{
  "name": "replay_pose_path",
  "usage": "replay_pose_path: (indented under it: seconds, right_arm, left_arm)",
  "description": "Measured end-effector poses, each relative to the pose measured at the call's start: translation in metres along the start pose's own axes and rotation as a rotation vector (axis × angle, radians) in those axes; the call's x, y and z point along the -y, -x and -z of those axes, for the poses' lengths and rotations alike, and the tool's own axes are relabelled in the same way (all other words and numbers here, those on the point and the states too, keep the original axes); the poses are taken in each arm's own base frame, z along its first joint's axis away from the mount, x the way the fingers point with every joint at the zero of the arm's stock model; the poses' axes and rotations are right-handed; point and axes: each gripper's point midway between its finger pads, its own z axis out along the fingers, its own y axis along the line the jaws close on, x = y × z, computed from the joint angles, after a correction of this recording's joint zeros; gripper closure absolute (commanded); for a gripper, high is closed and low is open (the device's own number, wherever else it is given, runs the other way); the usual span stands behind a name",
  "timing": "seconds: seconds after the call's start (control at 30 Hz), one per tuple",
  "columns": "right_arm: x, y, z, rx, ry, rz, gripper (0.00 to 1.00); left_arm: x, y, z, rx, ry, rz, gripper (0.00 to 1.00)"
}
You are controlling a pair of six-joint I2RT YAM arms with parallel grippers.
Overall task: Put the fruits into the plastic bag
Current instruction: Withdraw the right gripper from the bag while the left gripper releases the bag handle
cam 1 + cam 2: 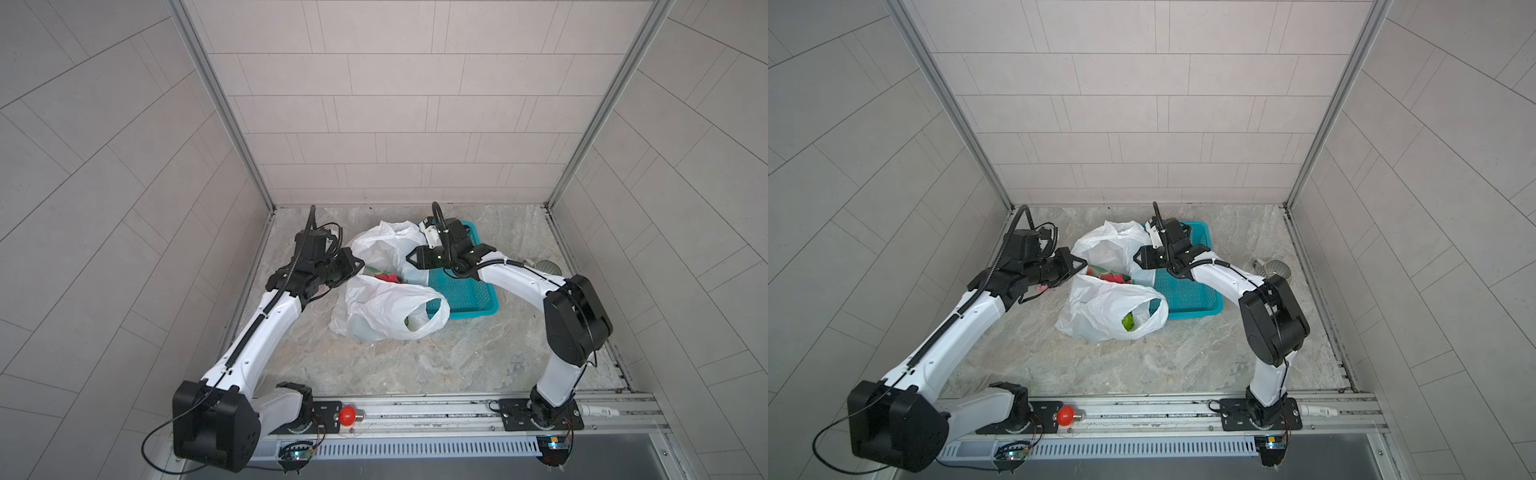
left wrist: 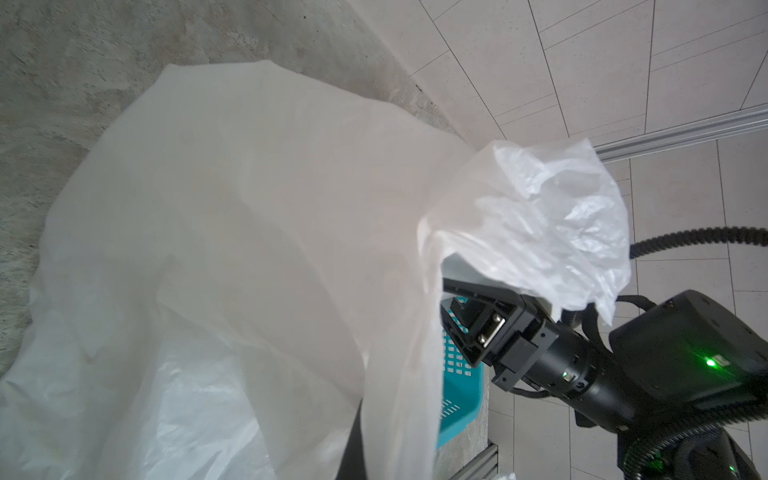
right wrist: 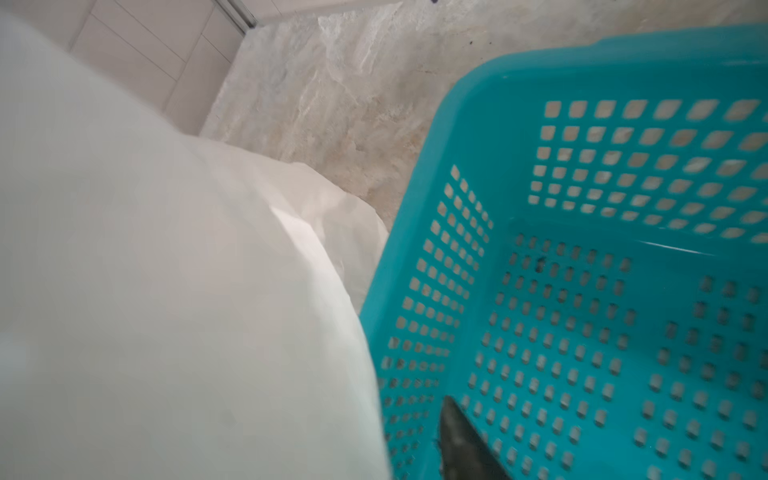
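Plastic bag (image 1: pixel 374 307) opens along 9-to-3 o'clock. Left gripper (image 1: pixel 360 262) is clenched on its 9 o'clock rim. Right gripper (image 1: pixel 408 257) meets the 3 o'clock rim, but bag film hides its jaws, so I cannot tell their state.

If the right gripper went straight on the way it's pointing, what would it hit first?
The plastic bag: its raised white film sits right at the right gripper tips, apparently draped over them, though depth is hard to judge.

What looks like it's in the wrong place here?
The red bulb stands out: it lies on the metal rail at the front, by the left arm's base, far from the plastic bag and the teal basket. It is no fruit. Nothing looks spilled or broken.
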Motion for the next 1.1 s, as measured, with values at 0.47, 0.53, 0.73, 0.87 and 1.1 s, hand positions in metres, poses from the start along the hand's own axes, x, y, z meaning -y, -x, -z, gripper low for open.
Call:
replay_pose_path:
  seconds: [0.47,0.53,0.73,0.87,1.1]
  right_arm:
    - [-0.073,0.063,0.05,0.11,0.169,0.053,1.0]
    - [-0.083,0.074,0.06,0.13,0.18,0.074,1.0]
    - [-0.093,0.091,0.076,0.152,0.15,0.122,1.0]
    - [-0.091,0.097,0.083,0.164,0.107,0.151,0.99]
    - [-0.057,0.077,0.102,0.124,-0.068,0.142,0.48]
  left_arm:
    - [-0.054,0.048,0.019,0.101,0.08,0.174,1.0]
    - [-0.06,0.056,0.025,0.117,0.085,0.201,1.0]
    - [-0.048,0.076,0.04,0.161,0.045,0.205,1.0]
    - [-0.039,0.082,0.04,0.168,0.003,0.214,1.0]
    - [-0.003,0.069,0.018,0.104,-0.034,0.113,1.0]
